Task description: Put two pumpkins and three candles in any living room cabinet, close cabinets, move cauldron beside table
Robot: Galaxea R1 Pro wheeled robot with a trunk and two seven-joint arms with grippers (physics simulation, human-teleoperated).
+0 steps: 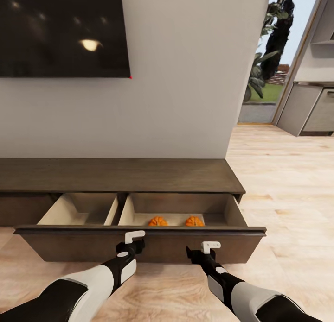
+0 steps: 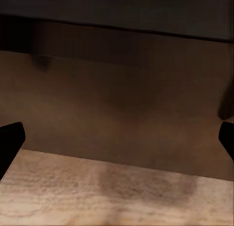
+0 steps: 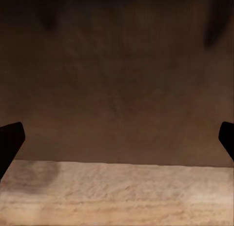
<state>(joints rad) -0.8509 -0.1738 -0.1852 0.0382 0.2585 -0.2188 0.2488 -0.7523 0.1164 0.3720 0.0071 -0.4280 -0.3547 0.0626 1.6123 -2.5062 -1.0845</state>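
The cabinet (image 1: 116, 176) is sitting against the grey wall (image 1: 185, 81), under the dark TV screen (image 1: 62, 32). Its wide drawer (image 1: 139, 245) is standing pulled out, showing two pale compartments split by a divider. Both pumpkins (image 1: 158, 221) (image 1: 194, 221) are lying in the drawer's right compartment, side by side but apart, close behind the drawer front; the left compartment is showing only pale bottom.

The left gripper (image 1: 135, 237) is hanging just in front of the drawer front, near its middle, overlapping the dark wood. In the left wrist view the left gripper (image 2: 117, 138) is showing black fingertips (image 2: 9, 141) at both edges of the picture, so the jaws are spread wide with nothing between them, facing the brown drawer front above the light wood floor (image 2: 97, 197).

The right gripper (image 1: 209, 246) is hovering in front of the drawer front too, right of the left one, below the right-hand pumpkin. In the right wrist view the right gripper (image 3: 117, 138) is likewise spread wide and holding nothing, pointing at the brown front over pale floor.

Whether either gripper is touching the wood cannot be told.
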